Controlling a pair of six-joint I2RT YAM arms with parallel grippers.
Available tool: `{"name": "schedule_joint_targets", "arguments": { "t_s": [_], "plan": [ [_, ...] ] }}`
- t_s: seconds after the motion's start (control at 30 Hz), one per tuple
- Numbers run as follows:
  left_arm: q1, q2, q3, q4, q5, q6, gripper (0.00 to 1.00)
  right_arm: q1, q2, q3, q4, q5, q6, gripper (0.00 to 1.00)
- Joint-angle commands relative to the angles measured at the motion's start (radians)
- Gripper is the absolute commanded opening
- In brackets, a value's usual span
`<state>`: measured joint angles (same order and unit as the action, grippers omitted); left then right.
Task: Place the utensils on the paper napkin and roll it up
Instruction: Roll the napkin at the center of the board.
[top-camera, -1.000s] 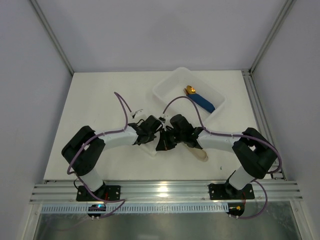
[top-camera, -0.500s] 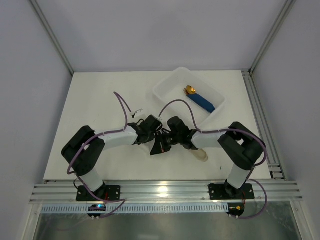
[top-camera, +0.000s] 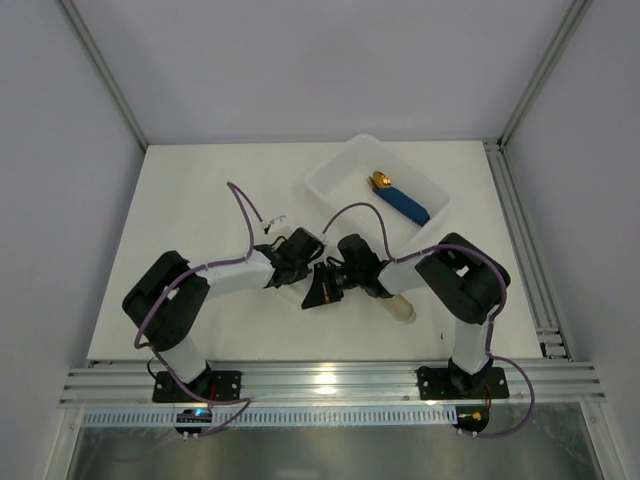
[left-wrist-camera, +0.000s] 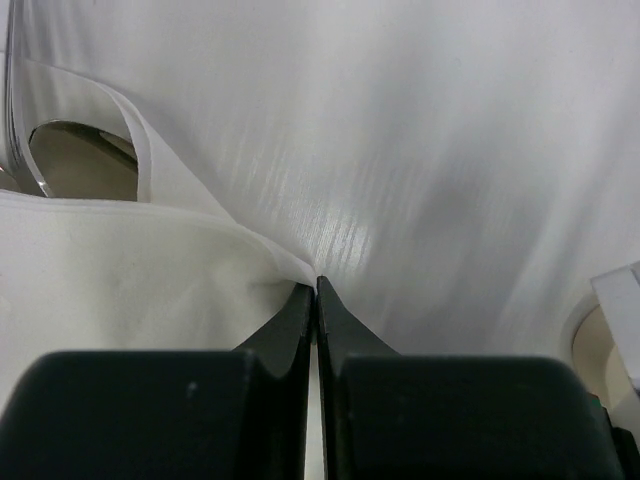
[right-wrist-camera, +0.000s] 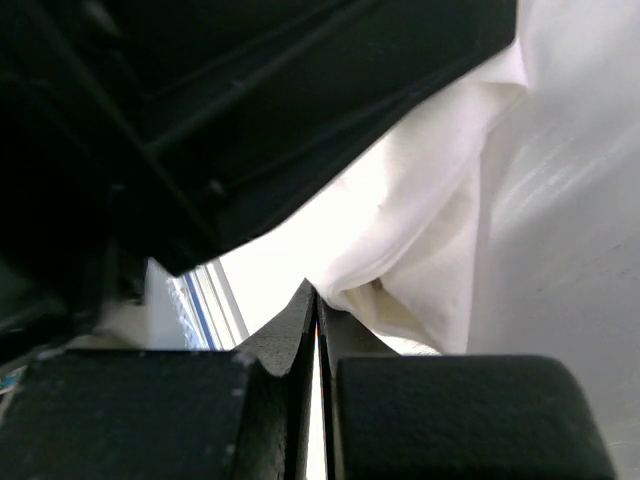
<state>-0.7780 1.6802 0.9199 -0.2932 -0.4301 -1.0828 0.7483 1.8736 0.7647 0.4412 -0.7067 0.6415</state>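
Your left fingers (left-wrist-camera: 316, 285) are pressed together, pinching a corner of the paper napkin (left-wrist-camera: 120, 270), which lies folded on the desk (left-wrist-camera: 450, 150); inside its open fold at the far left you can see the shiny utensils (left-wrist-camera: 70, 160); your right fingers (right-wrist-camera: 315, 295) are also closed tight, with a bunched fold of napkin just beside their tips; whether they grip it you cannot tell; both arms meet mid-desk, near the beige sleeve (top-camera: 400, 308).
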Motion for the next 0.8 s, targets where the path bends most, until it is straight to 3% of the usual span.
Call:
{"name": "schedule_joint_targets", "arguments": {
  "t_s": [0.0, 0.33, 0.77],
  "plan": [
    [0.006, -0.005, 0.028, 0.040, -0.009, 0.026, 0.00, -0.018, 0.038, -0.016, 0.071, 0.018, 0.021, 0.04],
    [0.006, 0.001, 0.054, 0.045, -0.018, 0.058, 0.00, -0.023, 0.084, -0.028, 0.091, 0.013, 0.035, 0.04],
    [0.006, 0.007, 0.047, 0.042, -0.013, 0.061, 0.00, -0.058, 0.013, 0.024, 0.097, -0.115, 0.035, 0.04]
  ]
}}
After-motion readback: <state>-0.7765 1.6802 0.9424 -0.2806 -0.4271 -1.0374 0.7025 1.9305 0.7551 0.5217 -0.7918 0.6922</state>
